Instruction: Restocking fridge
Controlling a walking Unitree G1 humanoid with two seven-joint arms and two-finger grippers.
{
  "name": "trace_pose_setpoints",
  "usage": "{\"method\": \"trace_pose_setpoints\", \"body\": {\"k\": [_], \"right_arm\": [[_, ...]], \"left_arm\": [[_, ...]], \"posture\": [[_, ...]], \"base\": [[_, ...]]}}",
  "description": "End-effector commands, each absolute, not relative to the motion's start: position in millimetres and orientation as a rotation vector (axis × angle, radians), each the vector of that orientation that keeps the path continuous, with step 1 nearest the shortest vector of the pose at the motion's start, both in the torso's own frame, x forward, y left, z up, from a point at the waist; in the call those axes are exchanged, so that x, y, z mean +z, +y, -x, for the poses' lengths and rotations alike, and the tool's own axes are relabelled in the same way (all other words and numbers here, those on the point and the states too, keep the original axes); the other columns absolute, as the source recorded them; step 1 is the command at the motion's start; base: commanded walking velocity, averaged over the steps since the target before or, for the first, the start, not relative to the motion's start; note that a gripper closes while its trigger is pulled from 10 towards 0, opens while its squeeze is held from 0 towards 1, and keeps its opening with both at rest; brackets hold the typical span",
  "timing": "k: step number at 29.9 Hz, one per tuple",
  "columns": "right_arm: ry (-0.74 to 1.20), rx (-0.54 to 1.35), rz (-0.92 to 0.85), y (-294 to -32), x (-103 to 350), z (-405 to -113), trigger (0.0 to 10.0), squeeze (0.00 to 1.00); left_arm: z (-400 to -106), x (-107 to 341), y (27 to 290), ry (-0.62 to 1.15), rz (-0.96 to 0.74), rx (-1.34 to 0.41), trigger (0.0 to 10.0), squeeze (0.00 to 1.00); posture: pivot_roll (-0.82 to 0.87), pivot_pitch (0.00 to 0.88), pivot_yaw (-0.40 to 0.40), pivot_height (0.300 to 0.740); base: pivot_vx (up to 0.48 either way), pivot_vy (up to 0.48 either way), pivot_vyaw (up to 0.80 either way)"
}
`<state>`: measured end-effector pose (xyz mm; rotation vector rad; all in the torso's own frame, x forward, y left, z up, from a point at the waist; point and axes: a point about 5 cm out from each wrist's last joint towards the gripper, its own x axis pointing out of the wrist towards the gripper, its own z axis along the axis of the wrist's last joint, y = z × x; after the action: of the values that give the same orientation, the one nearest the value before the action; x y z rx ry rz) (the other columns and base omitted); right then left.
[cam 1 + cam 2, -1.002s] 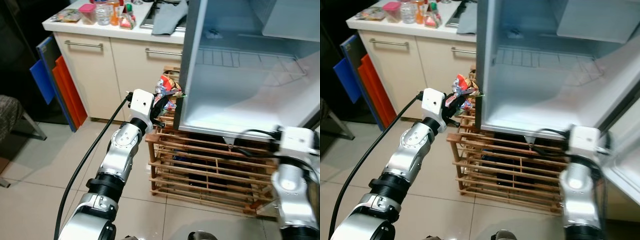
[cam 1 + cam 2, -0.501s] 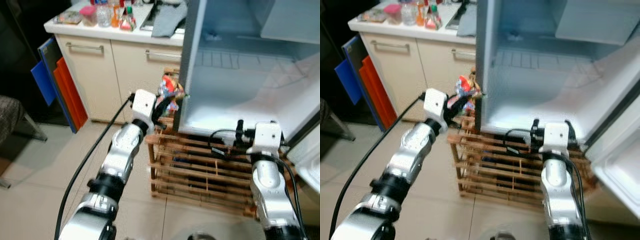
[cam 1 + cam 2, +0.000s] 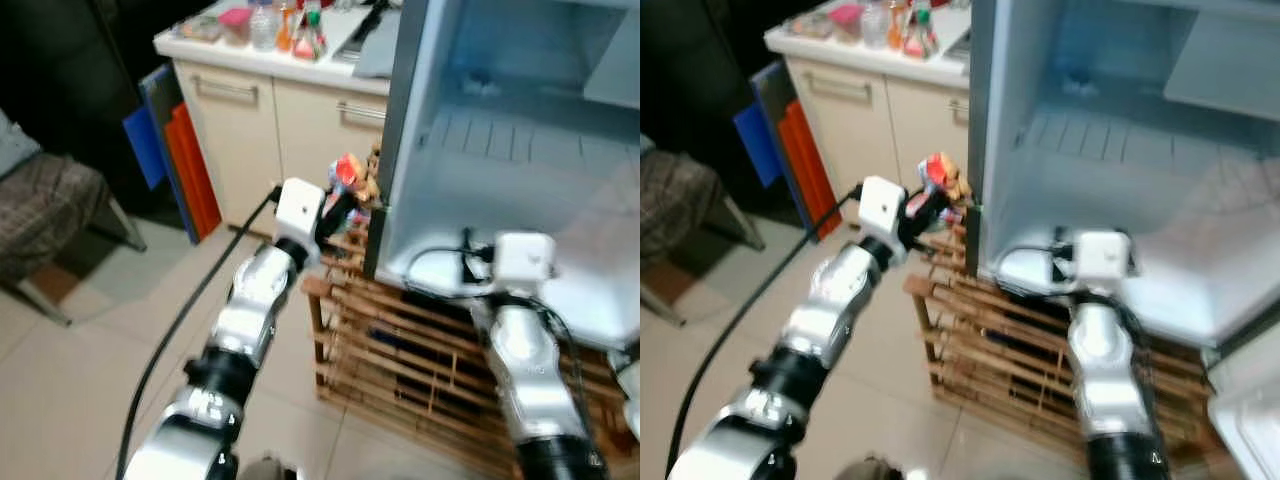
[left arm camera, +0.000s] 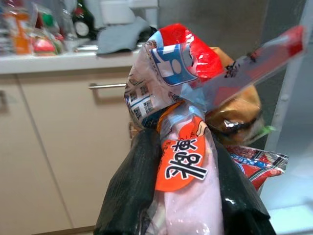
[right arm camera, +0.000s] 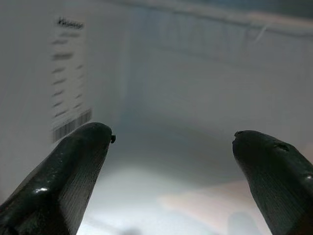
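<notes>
Snack packets (image 4: 182, 122), a bunch of crinkly wrappers pinched tight in the left gripper (image 3: 335, 205), sit just left of the open fridge (image 3: 520, 170), raised to its lower compartment, probably ready to go in. Right gripper (image 5: 171, 161) reaches into that bare white compartment with its jaws spread wide and holding nothing. Fridge stands on a wooden slatted crate (image 3: 400, 350) over pale floor tiles (image 3: 100, 350); far left, a table (image 3: 300, 50) carries bottles.
</notes>
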<state>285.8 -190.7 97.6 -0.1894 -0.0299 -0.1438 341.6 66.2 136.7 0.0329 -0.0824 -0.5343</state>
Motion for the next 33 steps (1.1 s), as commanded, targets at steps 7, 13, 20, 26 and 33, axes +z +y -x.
{"method": "trace_pose_setpoints", "body": {"k": [7,13,20,26,33], "right_arm": [[-0.017,-0.135,0.222,-204,97,-281,10.0,0.00],[0.014,-0.161,0.219,-213,96,-284,10.0,0.00],[0.007,-0.183,0.210,-213,98,-290,10.0,0.00],[0.002,-0.163,0.208,-208,96,-288,10.0,0.00],[0.031,-0.136,0.213,-206,92,-286,10.0,0.00]], "left_arm": [[-323,130,63,-0.054,-0.040,-0.623,10.0,0.00],[-320,135,35,-0.031,-0.006,-0.740,10.0,0.00],[-340,144,13,-0.017,-0.067,-0.721,10.0,0.00],[-356,149,8,0.011,-0.099,-0.646,10.0,0.00],[-365,146,5,0.061,-0.124,-0.578,10.0,0.00]], "posture": [[-0.13,0.000,0.007,0.740],[-0.15,0.000,0.004,0.740],[-0.18,0.000,0.038,0.740],[-0.18,0.000,0.041,0.740],[-0.19,0.000,0.036,0.740]], "base": [[0.000,0.000,0.00],[0.000,0.000,0.00],[0.000,0.000,-0.27],[0.000,0.000,-0.48],[0.000,0.000,-0.40]]}}
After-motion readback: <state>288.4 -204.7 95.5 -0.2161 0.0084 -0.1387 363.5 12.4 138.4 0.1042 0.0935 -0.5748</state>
